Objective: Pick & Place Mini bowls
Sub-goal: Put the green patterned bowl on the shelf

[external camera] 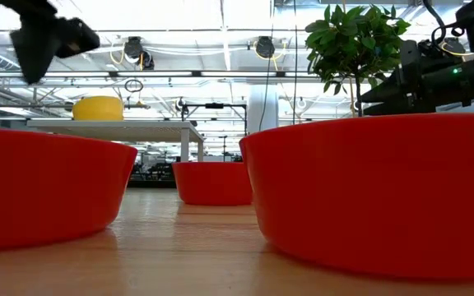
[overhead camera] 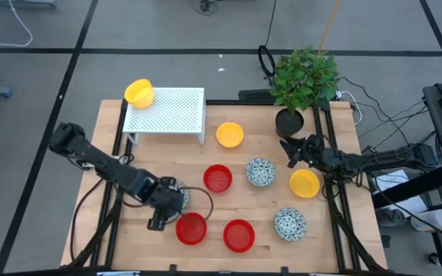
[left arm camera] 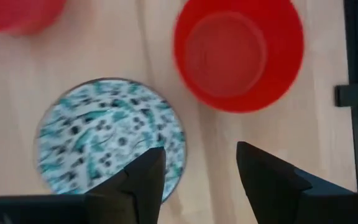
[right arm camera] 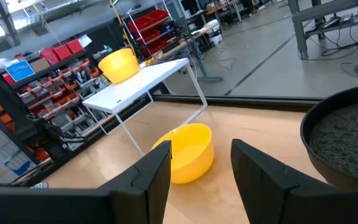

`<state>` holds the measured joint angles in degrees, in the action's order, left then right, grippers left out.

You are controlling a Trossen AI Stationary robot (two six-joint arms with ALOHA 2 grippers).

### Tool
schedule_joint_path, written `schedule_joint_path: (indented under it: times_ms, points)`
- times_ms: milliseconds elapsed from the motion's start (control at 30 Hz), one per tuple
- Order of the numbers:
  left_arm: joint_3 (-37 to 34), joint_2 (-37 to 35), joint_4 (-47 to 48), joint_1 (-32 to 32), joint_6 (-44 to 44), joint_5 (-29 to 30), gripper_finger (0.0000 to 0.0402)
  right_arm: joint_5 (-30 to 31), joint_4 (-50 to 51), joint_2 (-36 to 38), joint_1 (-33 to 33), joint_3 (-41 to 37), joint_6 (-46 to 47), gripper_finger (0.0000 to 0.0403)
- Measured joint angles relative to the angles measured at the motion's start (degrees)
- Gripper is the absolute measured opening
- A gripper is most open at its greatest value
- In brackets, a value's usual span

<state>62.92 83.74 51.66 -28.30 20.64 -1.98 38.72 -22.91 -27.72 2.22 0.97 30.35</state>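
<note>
The mini bowls sit upright on their bases. Three are red (overhead camera: 218, 178) (overhead camera: 191, 228) (overhead camera: 239, 235), three are speckled (overhead camera: 260, 172) (overhead camera: 290, 223), and two yellow ones (overhead camera: 229, 135) (overhead camera: 305, 183) stand on the table. A third yellow bowl (overhead camera: 139, 93) rests on the white rack's corner. My left gripper (overhead camera: 173, 201) (left arm camera: 197, 155) hangs open above the table beside the near-left red bowl. Its wrist view shows a speckled bowl (left arm camera: 110, 137) and a red bowl (left arm camera: 238, 53) below. My right gripper (overhead camera: 288, 147) (right arm camera: 201, 155) is open, near the plant pot, facing a yellow bowl (right arm camera: 188, 152).
The white perforated rack (overhead camera: 167, 111) stands at the far left of the table. The black plant pot (overhead camera: 288, 121) with its green plant stands at the far right, close to my right gripper. Black frame rails run along the table's sides. Bare wood lies at the near left.
</note>
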Motion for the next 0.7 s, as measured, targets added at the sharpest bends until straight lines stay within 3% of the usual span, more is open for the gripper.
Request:
schedule_joint_path:
  times_ms: [567,700]
  points:
    - [-0.75,14.25,1.19,-0.92,2.12,3.60,0.0202,0.00,1.87,-0.12,0.00,0.00,0.00,0.0155]
    - [-0.75,15.01,1.66,-0.89,5.49,3.55,0.0172,0.00,1.90,-0.12,0.00,0.02,0.00,0.0155]
